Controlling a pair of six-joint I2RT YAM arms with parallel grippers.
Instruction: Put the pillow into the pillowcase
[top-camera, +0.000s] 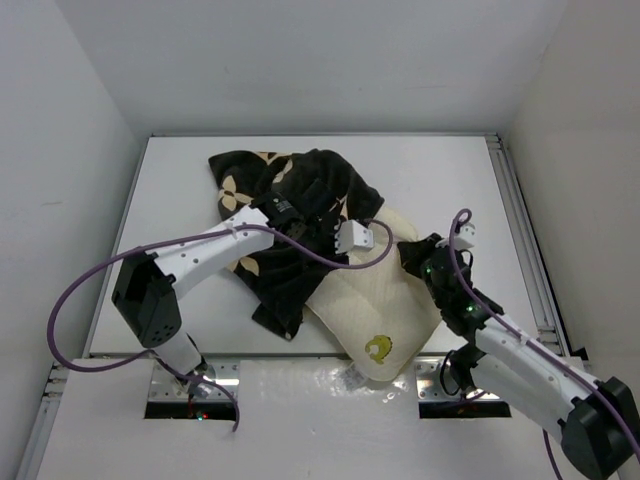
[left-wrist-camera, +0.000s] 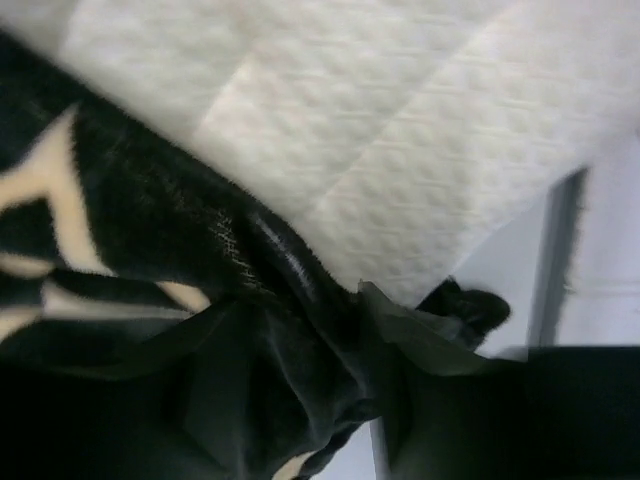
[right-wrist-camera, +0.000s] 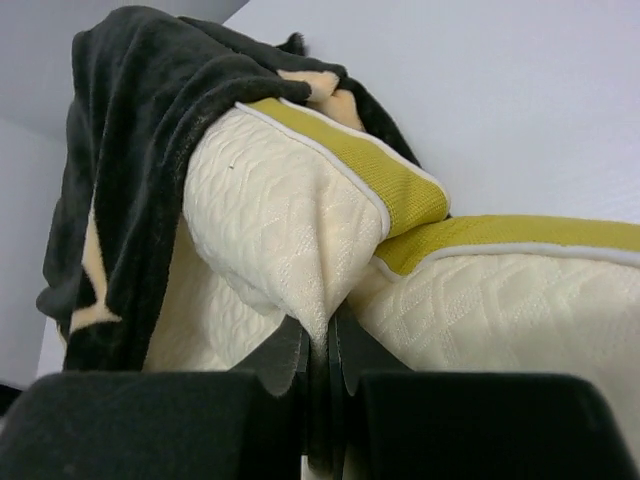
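Right end effector (right-wrist-camera: 322, 352) has its two fingers pressed together on a fold of the pillow (right-wrist-camera: 270, 220), pinching the cream quilted cover at the pillow's right edge, just below the yellow-green side band (right-wrist-camera: 370, 165). Seen from above, the pillow lies diagonally at the middle of the white surface (top-camera: 180, 200). Its near corner, with the small round yellow-green logo (top-camera: 378, 347), reaches the near edge, and its far end sits under black fabric. The pillowcase (top-camera: 300, 185), black plush with tan flower motifs, is bunched over that far end and spreads to the left. A strip of it trails toward the near side along the pillow's left flank. From the right wrist camera the case hoods the pillow's upper left corner and hangs down its side, leaving the rest of the cream cover bare. Left end effector (top-camera: 318, 232) reaches in from the left and sits on the dark fabric where the case meets the pillow. Its wrist view is blurred, showing folds of the case against its fingers with the quilted pillow just beyond. Those fingers are spread, not closed on the cloth.
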